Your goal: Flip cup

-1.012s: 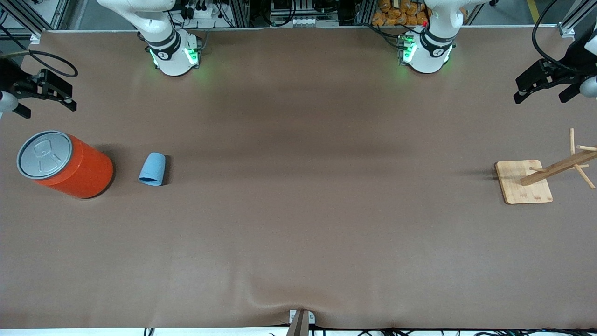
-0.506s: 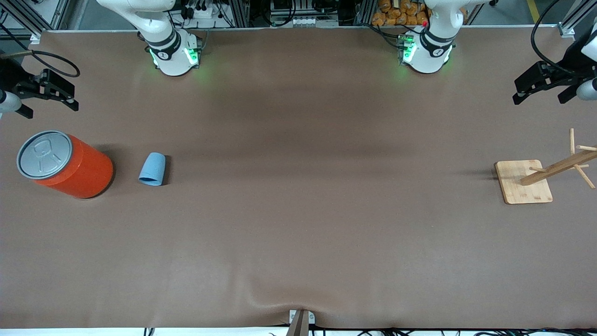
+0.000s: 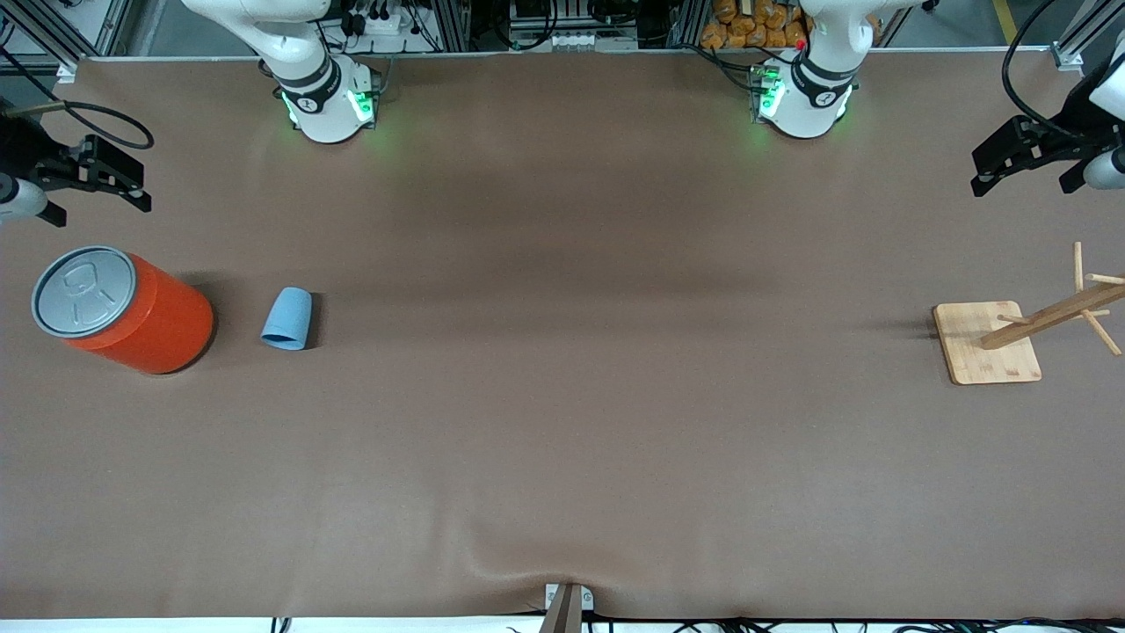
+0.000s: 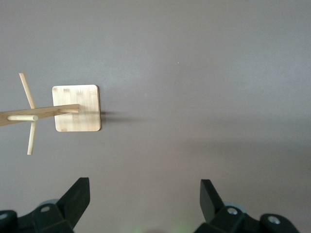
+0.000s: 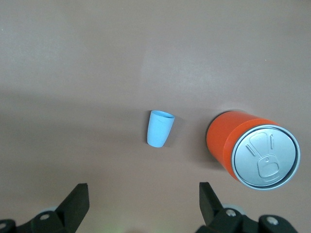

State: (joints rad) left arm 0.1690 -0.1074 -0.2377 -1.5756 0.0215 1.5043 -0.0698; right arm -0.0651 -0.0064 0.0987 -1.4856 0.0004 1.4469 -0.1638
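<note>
Your right pincer (image 3: 114, 180), jaws wide and empty, is nearer the cup (image 3: 287, 319), which seemingly lies on its side beside the orange can (image 3: 123, 309); the left pincer (image 3: 1024, 163) waits wide.

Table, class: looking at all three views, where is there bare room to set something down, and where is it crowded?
The widest bare stretch of the table runs between the cup and the wooden rack. The strip along the edge nearest the front camera is bare too. It is tightest at the right arm's end, where the cup lies beside the orange can, apart from it.
</note>
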